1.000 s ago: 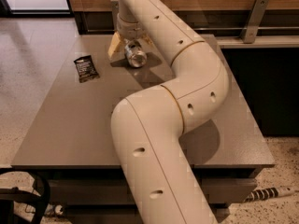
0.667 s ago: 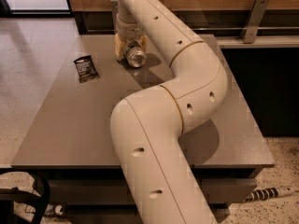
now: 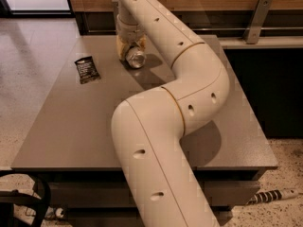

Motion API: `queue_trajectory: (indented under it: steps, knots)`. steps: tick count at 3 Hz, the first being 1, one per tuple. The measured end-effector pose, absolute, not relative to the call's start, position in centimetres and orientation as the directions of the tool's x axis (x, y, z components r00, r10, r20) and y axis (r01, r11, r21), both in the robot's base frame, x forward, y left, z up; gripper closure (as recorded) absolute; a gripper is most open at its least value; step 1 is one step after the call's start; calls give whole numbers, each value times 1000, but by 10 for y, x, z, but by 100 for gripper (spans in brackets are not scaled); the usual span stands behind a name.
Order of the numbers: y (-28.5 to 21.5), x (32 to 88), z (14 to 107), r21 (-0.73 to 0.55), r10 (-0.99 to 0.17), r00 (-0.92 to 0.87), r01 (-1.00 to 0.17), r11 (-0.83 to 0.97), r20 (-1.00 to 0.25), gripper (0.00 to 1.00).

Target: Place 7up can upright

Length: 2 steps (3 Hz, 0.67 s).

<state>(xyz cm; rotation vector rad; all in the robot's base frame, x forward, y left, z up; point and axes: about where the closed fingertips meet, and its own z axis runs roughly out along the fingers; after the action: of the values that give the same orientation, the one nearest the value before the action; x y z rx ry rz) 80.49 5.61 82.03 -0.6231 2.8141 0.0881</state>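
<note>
The 7up can (image 3: 136,57) lies tilted on its side at the far middle of the grey table (image 3: 71,126), with its shiny metal end facing me. My gripper (image 3: 129,50) reaches down from the wrist right over it. The tan left finger (image 3: 121,47) presses against the can's left side, and the other finger is hidden behind the can and my arm. The gripper looks shut on the can, which rests at table height.
A flat black packet (image 3: 87,69) lies on the table to the left of the can. My large white arm (image 3: 189,93) crosses the middle and right of the table. A wooden wall with a metal rail (image 3: 258,13) runs behind the table's far edge.
The tan finger has moved right, in against the can's side. The can has tipped slightly, with its shiny end a little lower and nearer to me.
</note>
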Motion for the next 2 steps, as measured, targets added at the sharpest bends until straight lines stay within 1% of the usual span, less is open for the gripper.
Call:
queue_trajectory:
  steps: [1,2]
  knots:
    - [56,805,821,4,-407,-875,-423,906,-262,100]
    - [56,805,821,4,-407,-875,-423,906,-262,100]
